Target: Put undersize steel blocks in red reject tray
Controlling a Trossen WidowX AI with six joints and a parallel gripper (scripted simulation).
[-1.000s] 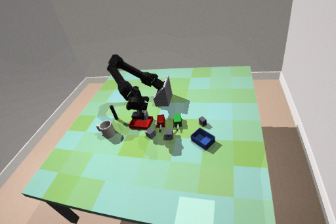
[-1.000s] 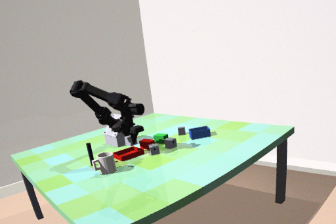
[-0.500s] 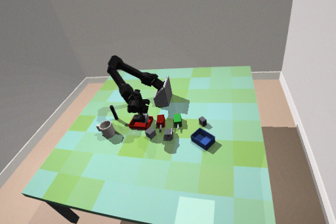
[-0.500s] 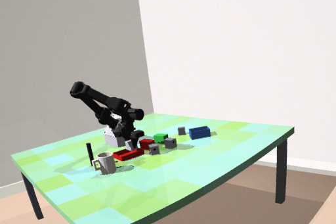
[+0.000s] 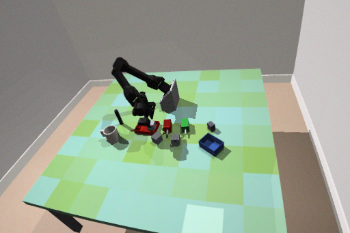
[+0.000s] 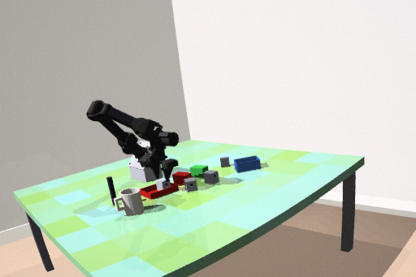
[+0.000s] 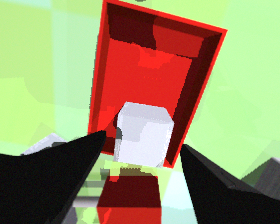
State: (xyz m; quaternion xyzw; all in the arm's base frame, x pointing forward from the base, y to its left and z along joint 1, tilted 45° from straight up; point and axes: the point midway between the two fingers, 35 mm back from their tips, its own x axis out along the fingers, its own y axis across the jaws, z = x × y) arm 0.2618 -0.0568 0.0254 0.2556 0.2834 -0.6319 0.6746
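Observation:
My gripper (image 5: 147, 119) (image 6: 162, 178) (image 7: 143, 141) is open, its fingertips either side of a pale steel block (image 5: 152, 126) (image 6: 162, 184) (image 7: 147, 132) with visible gaps. That block stands in the red tray (image 5: 141, 130) (image 6: 151, 194) (image 7: 141, 80), at the end nearest the red gauge. A steel block (image 5: 156, 138) (image 6: 190, 184) stands just outside the tray. Another block (image 5: 175, 141) (image 6: 210, 177) stands in front of the gauges, and a third (image 5: 211, 126) (image 6: 224, 162) near the blue tray. The green GO gauge (image 5: 184, 123) (image 6: 198, 170) lies on the table.
A red gauge (image 5: 167, 124) (image 6: 181, 177) (image 7: 130, 200) lies between the red tray and the green gauge. A blue tray (image 5: 211, 144) (image 6: 247, 164) is at the right. A mug (image 5: 111, 134) (image 6: 133, 202) and a black post (image 5: 118, 117) (image 6: 110, 190) stand on the red tray's other side.

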